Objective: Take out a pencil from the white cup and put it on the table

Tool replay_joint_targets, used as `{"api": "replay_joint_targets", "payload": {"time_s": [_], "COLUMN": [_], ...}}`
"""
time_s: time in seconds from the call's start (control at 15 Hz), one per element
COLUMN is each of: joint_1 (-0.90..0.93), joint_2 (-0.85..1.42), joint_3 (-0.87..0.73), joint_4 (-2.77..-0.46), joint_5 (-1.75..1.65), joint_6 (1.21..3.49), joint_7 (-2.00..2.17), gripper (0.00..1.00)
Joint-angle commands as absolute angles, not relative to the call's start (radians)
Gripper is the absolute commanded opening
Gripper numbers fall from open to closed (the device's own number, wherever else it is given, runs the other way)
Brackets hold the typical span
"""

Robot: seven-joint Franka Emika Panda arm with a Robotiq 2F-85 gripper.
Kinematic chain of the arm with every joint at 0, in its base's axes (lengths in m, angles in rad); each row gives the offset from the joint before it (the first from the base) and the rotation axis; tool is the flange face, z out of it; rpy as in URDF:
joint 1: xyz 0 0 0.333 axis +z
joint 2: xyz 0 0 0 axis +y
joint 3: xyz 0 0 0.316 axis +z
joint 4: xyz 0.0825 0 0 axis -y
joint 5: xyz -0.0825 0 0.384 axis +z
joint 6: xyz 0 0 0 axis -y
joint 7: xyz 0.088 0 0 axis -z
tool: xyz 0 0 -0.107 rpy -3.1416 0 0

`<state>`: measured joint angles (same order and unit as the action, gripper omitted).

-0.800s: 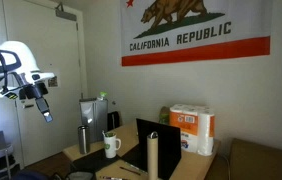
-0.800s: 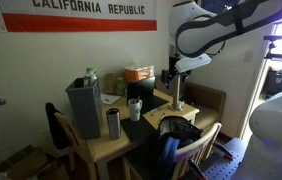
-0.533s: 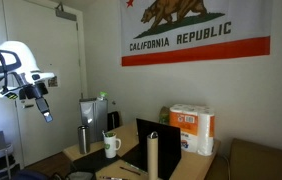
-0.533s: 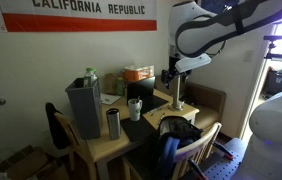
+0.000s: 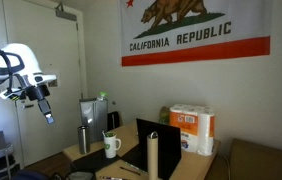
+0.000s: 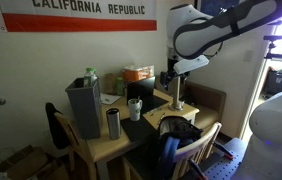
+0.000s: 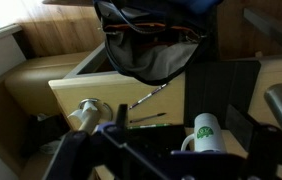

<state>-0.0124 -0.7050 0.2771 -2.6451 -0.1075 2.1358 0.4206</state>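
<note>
The white cup (image 5: 111,146) stands on the wooden table (image 5: 131,160) beside a steel tumbler (image 5: 83,138); both also show in an exterior view, the cup (image 6: 134,108) and the table (image 6: 116,145). In the wrist view the cup (image 7: 207,135) has a green logo and a side handle; I cannot tell whether a pencil is in it. Two or three pens or pencils (image 7: 146,97) lie on the table (image 7: 91,85) next to it. My gripper (image 5: 47,115) hangs in the air high above and well off to the side of the cup, also in an exterior view (image 6: 169,75). Its fingers (image 7: 181,122) look open and empty.
A grey box (image 6: 83,100), an open laptop (image 5: 159,140), a paper towel pack (image 5: 193,128), a tall roll (image 5: 152,155) and a dark bag (image 7: 156,45) crowd the table. Chairs (image 6: 56,125) stand around it. A California flag (image 5: 191,30) hangs on the wall.
The arm has shifted slightly down and sideways in the air; nothing on the table has moved.
</note>
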Motion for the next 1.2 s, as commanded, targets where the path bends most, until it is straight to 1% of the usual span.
{"api": "replay_joint_targets", "payload": {"time_s": [0.0,0.2,0.47,0.67,0.87,0.93,1.0,1.13], "joint_1": [-0.046,-0.075,-0.119,-0.090,-0.015,0.015,0.021,0.053], "joint_2": [-0.542,-0.387,-0.143,0.021,0.167,0.202,0.118,0.159], "joint_3": [0.303,0.319,0.315,0.253,0.177,0.156,0.128,0.097], "joint_4": [-2.574,-2.513,-2.383,-2.257,-2.111,-2.068,-2.172,-2.140], "joint_5": [-0.136,-0.192,-0.352,-0.464,-0.488,-0.482,-0.454,-0.451], "joint_6": [2.215,2.304,2.402,2.426,2.418,2.398,2.433,2.434], "joint_7": [0.481,0.547,0.695,0.810,0.862,0.863,0.816,0.816], "gripper": [1.00,1.00,1.00,1.00,1.00,1.00,1.00,1.00]}}
